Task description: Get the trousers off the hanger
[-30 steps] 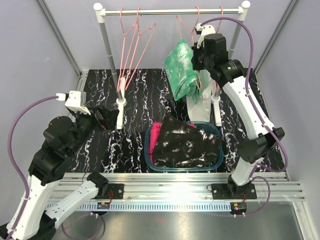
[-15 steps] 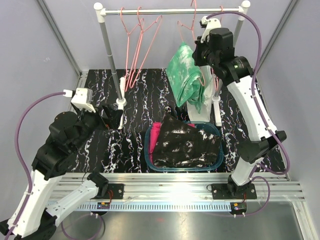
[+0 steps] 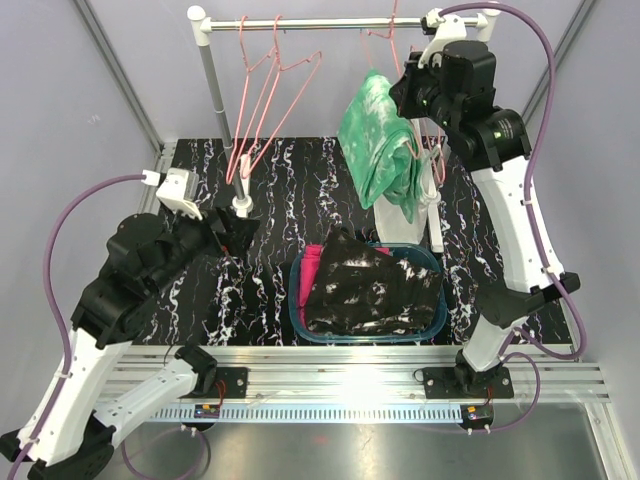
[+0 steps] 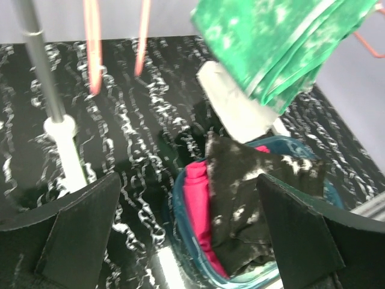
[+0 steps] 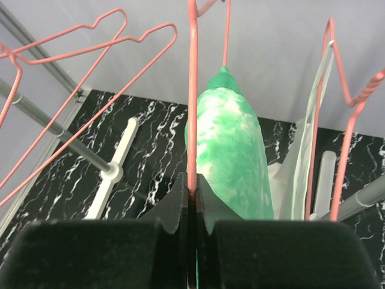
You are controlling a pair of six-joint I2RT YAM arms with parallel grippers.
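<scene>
The green-and-white tie-dye trousers [image 3: 378, 140] hang folded over a pink wire hanger [image 5: 192, 120], lifted high near the rail [image 3: 330, 22]. My right gripper [image 3: 408, 98] is shut on that hanger's wire, and in the right wrist view its jaws [image 5: 192, 195] pinch the wire just left of the green trousers [image 5: 231, 156]. The magenta trousers [image 3: 310, 272] and the black white-splashed trousers [image 3: 370, 290] lie in a teal basket [image 3: 296, 318]. My left gripper [image 3: 235, 228] is open and empty over the mat, left of the basket. In the left wrist view its fingers [image 4: 78, 235] frame the basket rim [image 4: 180, 223].
Several empty pink hangers [image 3: 265, 90] hang on the rail's left part. The rack's grey post [image 3: 215, 90] ends in a white foot [image 3: 241, 205] close to my left gripper. A pale white sheet [image 3: 400, 215] hangs behind the green trousers. Grey walls close in the left, back and right sides.
My right arm has lifted the hanger with the green trousers upward and to the right, toward the rail. My left arm has moved slightly right, nearer the rack foot.
</scene>
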